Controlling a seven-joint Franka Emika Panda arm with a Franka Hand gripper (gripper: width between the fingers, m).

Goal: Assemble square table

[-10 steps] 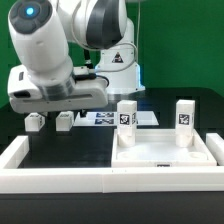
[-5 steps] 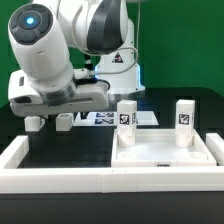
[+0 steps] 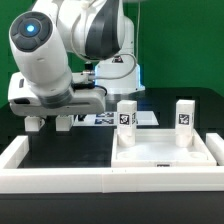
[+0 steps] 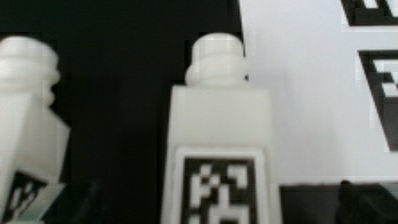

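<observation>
Lower than a second ago, my arm [image 3: 40, 50] tilts; gripper [image 3: 50, 125] hangs released, empty, at ten o'clock from the tabletop [image 3: 160, 156], two legs [image 3: 127, 114] upright at its twelve.

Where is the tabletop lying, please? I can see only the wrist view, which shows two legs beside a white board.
Observer: The tabletop lies flat on the black surface, toward the exterior view's right and well apart from the claw.
Operator: Thank you. Is anything standing on it?
Observer: Yes. A leg stands upright at its far edge toward the exterior view's left, and a second leg stands toward its right.
Operator: Is the claw holding anything?
Observer: No, it is open with nothing between its fingers.
</observation>
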